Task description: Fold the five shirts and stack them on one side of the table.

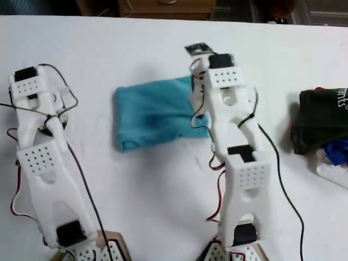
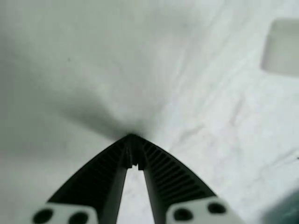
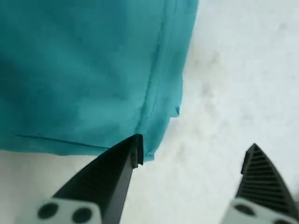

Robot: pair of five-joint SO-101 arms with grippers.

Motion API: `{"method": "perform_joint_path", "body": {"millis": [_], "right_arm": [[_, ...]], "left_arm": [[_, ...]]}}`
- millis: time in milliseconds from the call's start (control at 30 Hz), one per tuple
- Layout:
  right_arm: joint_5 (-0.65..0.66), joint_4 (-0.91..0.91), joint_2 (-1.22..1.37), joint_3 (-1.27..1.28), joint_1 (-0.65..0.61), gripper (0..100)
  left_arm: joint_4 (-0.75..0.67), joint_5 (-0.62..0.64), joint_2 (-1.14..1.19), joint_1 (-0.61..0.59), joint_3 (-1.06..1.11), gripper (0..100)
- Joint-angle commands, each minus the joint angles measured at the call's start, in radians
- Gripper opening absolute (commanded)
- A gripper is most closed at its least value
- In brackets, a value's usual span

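Currently the teal shirt (image 1: pixel 155 111) is lying folded mid-surface (image 1: pixel 136 190). The right claw (image 3: pixel 195 145) is hanging spread at the shirt's edge, one finger over the cloth, gripping nothing. The left claw (image 2: pixel 134 142) is resting pressed together over bare surface, apart from the shirt. A dark shirt (image 1: pixel 321 122) is sitting at the right side. Judgement: folding is looking nearly finished; the next move is calling for pinching that edge and carrying the shirt stackward.

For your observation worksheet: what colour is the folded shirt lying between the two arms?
The folded shirt is teal, clearest in the high view.
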Motion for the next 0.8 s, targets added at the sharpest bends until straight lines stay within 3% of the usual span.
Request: {"method": "perform_joint_path", "body": {"millis": [0,333,767], "right_arm": [[-0.032,-0.07,0.005,-0.038,-0.031,33.8],[-0.086,-0.077,0.275,-0.301,0.015,33.9],[-0.189,0.038,0.515,-0.526,-0.022,33.7]], "left_arm": [[-0.006,0.005,-0.002,0.061,0.005,3],[-0.005,0.005,-0.002,0.061,0.007,3],[-0.008,-0.002,-0.002,0.08,0.007,3]]}}
